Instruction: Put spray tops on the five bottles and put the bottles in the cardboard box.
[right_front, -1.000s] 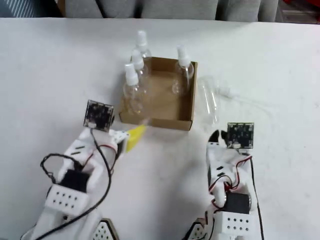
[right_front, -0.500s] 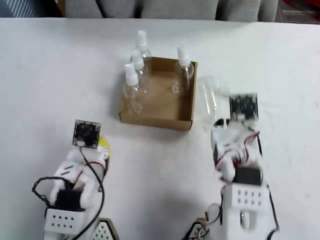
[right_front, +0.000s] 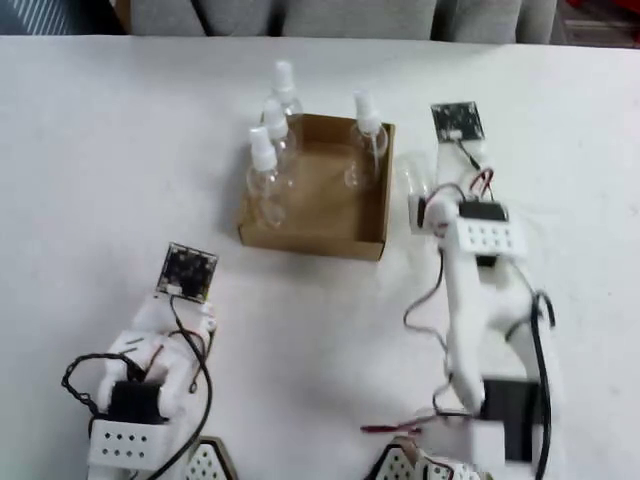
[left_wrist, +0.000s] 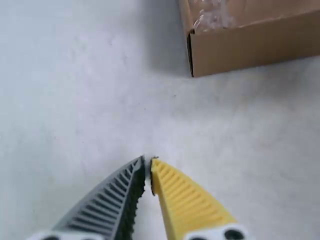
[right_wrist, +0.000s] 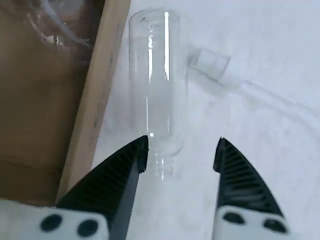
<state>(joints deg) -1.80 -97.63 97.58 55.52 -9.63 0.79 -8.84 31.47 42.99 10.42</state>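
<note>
The open cardboard box (right_front: 362, 240) sits mid-table. Several clear bottles with white spray tops stand along its left and back sides, such as one (right_front: 264, 178) at the left wall and one (right_front: 366, 142) at the back right corner. An uncapped clear bottle (right_wrist: 157, 90) lies on the table beside the box's right wall (right_wrist: 98, 100), neck toward my right gripper (right_wrist: 181, 147). That gripper is open, its black fingers either side of the neck. A loose spray top (right_wrist: 209, 62) with its tube lies just beyond. My left gripper (left_wrist: 148, 162) is shut with nothing in it, low over bare table before the box corner (left_wrist: 235, 47).
The right arm (right_front: 480, 290) stretches along the box's right side and covers part of the lying bottle (right_front: 412, 185). The left arm (right_front: 150, 350) sits back near the table's front edge. White table lies open to the far left and far right.
My right arm has stretched forward from the front edge to the lying bottle. My left arm has pulled back from the box's front left corner toward the front edge.
</note>
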